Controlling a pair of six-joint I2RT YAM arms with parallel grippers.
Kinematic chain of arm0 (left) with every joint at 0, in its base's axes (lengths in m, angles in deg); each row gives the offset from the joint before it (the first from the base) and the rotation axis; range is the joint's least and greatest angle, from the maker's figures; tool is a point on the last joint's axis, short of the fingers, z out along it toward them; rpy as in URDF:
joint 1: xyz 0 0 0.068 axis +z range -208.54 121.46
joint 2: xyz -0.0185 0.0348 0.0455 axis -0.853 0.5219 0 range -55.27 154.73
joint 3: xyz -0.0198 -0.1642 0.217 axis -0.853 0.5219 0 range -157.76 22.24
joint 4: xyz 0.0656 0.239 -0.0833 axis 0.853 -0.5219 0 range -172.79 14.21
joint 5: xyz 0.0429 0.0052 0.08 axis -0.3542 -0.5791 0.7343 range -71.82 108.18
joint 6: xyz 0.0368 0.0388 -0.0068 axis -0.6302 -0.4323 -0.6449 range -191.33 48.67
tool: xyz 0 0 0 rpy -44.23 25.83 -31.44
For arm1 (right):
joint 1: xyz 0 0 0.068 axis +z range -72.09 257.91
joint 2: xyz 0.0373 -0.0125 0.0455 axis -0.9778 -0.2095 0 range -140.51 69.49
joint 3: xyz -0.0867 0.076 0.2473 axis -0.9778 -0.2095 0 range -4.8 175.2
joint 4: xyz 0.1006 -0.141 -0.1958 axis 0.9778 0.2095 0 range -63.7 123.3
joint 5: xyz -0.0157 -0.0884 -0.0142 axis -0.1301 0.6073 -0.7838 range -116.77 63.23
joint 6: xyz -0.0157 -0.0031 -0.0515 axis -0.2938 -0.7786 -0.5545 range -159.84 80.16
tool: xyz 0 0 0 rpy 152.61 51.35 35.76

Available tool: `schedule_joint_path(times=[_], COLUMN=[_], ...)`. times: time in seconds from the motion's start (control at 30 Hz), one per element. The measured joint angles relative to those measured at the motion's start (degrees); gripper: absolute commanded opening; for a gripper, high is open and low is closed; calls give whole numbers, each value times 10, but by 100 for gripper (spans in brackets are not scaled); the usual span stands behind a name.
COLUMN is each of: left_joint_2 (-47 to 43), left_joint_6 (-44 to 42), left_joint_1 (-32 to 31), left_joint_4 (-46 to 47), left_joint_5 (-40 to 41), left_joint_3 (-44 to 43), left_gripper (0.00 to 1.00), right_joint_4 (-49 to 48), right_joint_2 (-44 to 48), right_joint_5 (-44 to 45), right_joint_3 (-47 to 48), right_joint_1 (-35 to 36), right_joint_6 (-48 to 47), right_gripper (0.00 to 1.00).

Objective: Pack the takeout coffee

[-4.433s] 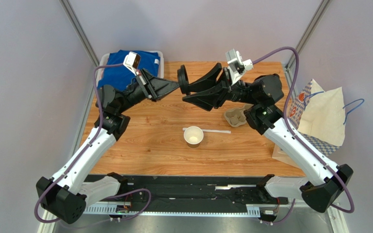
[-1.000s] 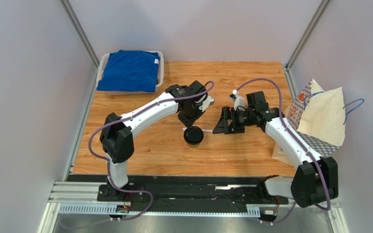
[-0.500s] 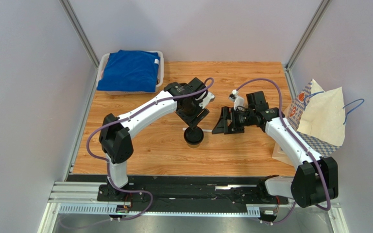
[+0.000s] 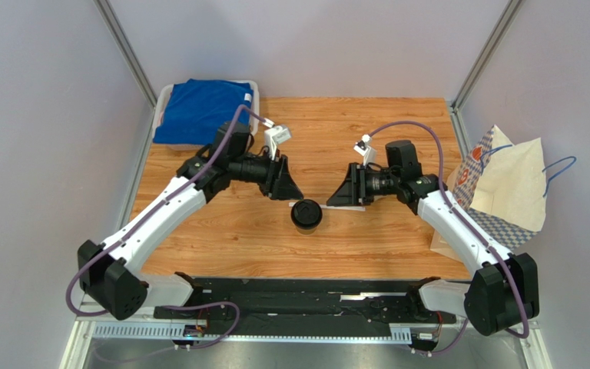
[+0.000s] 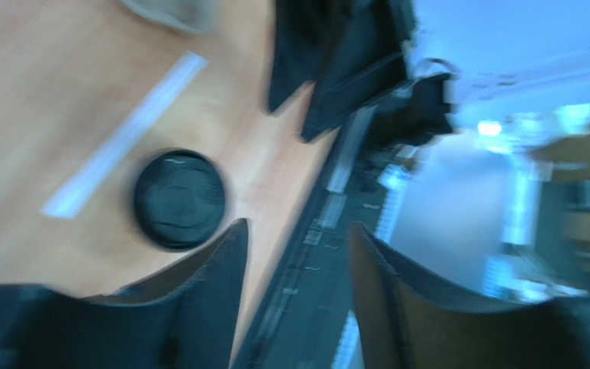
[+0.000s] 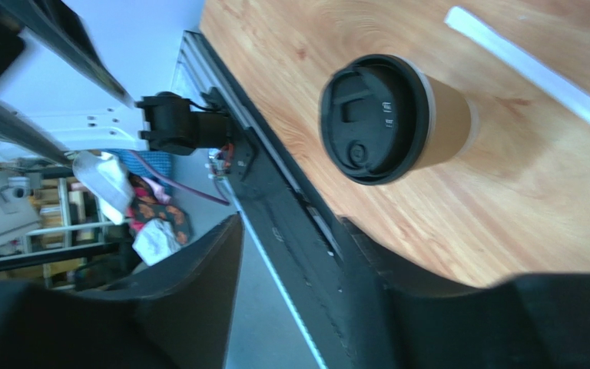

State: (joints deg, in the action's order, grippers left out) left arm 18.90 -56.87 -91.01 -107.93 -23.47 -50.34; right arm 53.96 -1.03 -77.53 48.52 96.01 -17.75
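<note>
The takeout coffee (image 4: 306, 214) stands upright mid-table, a tan paper cup with its black lid on. It shows in the left wrist view (image 5: 179, 198) and the right wrist view (image 6: 394, 119). My left gripper (image 4: 290, 191) is open and empty, just up-left of the cup and not touching it; its jaws are apart in the left wrist view (image 5: 296, 227). My right gripper (image 4: 335, 198) is open and empty, just right of the cup; its jaws are apart in the right wrist view (image 6: 290, 223).
A white wrapped straw (image 6: 536, 69) lies beside the cup on the far side. The paper bag (image 4: 505, 184) stands off the table's right edge. A bin with a blue cloth (image 4: 206, 111) sits at the back left. A bit of the pulp carrier (image 5: 171, 9) shows behind.
My left gripper has left the lid on the cup and swung back to the left, off the cup. My right gripper has come down toward the cup.
</note>
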Motion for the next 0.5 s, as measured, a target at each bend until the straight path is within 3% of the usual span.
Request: schedule_joint_path(times=[0.03, 0.2, 0.5], left_joint_2=[0, 81, 154], left_joint_6=[27, 116, 186], left_joint_1=[-1, 5, 24], left_joint_4=[32, 130, 222], left_joint_5=[-34, -124, -155], left_joint_3=[27, 98, 121], left_gripper=[29, 7, 0], right_joint_4=[-12, -67, -126], right_joint_2=[-1, -36, -143], right_joint_5=[-3, -10, -13], right_joint_3=[-2, -3, 10], right_joint_1=[8, 42, 78], right_joint_6=[13, 59, 101], right_gripper=[30, 16, 9])
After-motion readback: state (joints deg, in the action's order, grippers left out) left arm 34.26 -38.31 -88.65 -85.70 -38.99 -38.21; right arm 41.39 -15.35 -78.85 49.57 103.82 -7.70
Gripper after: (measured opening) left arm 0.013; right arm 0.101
